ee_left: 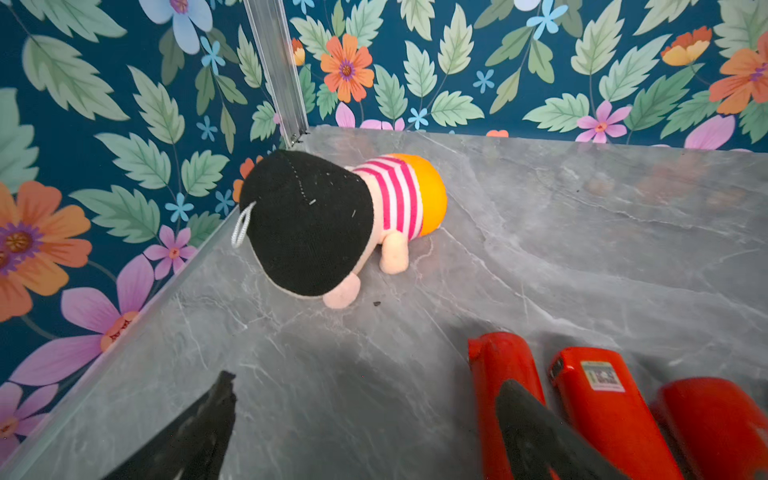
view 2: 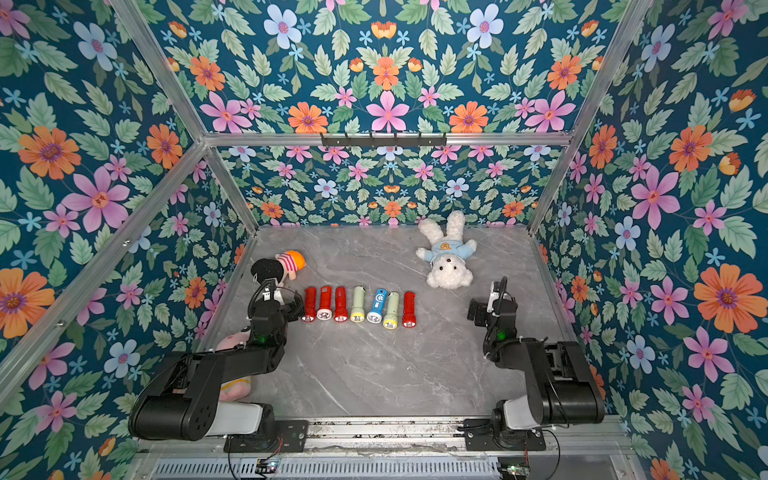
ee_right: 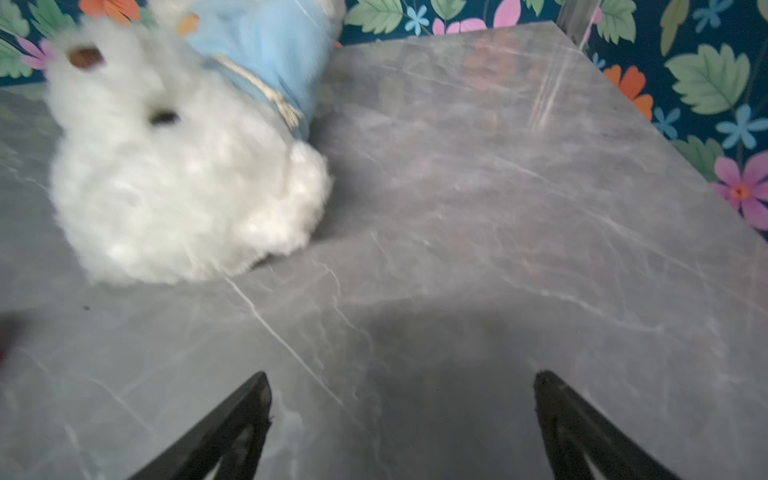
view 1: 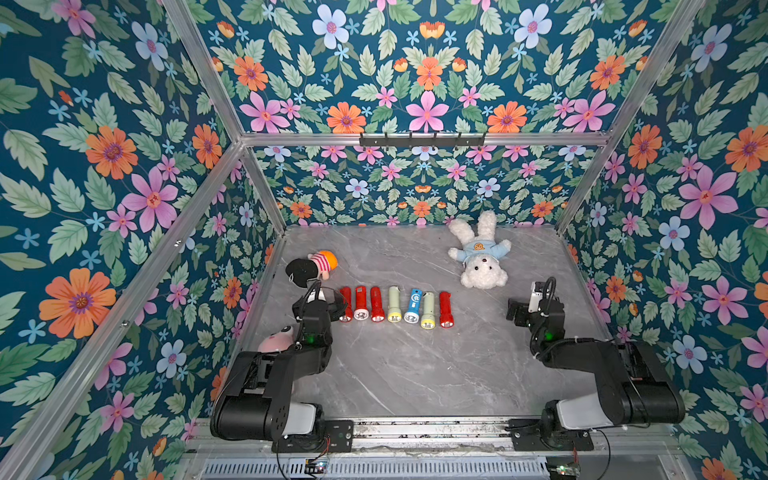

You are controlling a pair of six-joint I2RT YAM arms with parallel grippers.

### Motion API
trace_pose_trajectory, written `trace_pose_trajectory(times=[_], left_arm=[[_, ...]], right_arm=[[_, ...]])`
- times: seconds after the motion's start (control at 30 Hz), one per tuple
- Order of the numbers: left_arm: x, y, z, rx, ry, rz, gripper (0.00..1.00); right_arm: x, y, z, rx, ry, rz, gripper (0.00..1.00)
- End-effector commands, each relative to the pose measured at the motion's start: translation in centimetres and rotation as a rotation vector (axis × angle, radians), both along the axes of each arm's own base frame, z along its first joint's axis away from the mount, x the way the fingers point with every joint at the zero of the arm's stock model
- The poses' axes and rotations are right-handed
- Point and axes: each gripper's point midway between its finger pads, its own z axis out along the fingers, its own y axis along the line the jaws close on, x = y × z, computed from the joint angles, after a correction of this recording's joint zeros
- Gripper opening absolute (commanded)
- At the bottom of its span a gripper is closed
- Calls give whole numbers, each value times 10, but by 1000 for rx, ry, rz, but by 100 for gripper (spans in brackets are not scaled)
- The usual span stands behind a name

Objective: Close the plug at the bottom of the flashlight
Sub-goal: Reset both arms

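Several flashlights lie side by side on the grey marble table [view 1: 415, 374], lenses toward the arms and bottom ends toward the back wall. They include red ones [view 1: 360, 303], pale green ones [view 1: 394, 304] and a blue one [view 1: 413, 306]. My left gripper [ee_left: 365, 380] is open and low beside the leftmost red flashlight [ee_left: 494, 365]. One fingertip [ee_left: 523, 415] overlaps that flashlight's body and the other stands over bare table. The plug on its bottom end is not clear to see. My right gripper [ee_right: 401, 375] is open over bare table, right of the row [view 1: 517, 309].
A doll with black hair and a striped shirt [ee_left: 316, 224] lies behind the left gripper near the left wall. At the back right lies a white plush animal in a blue shirt [view 1: 480, 253]. A pink plush [view 1: 276, 338] sits under the left arm. Floral walls enclose three sides.
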Motion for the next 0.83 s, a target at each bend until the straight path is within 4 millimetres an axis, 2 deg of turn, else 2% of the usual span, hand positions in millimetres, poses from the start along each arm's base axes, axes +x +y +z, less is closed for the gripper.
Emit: trace_pose_trajectory(times=[0.0,0.07,0.17,0.27,0.3,0.33,0.4,0.8], left_arm=[[8,11,23,26,-107,55,100],[22,3,14,45,-73,0,100],[33,8,1,22,-32,-2,100],[22,6,0,-29,-99,-87,100],[21,5,7,-15,-158,-97,100],[21,0,-1,-22,-107,-125,100],[25,-8,1,-21,-112,-177,100],[26,-4,-2,-33,-91,-159,100]], right_arm=[[20,-8,47,-11,-176,-41,99],[26,-3,47,-13,-186,-7,99],[25,-1,45,-8,-164,3,99],[27,6,46,-7,-170,48,99],[27,6,46,-7,-165,49,99],[27,8,45,-2,-163,60,99],[27,7,45,10,-162,65,99],[27,8,46,20,-166,83,99]])
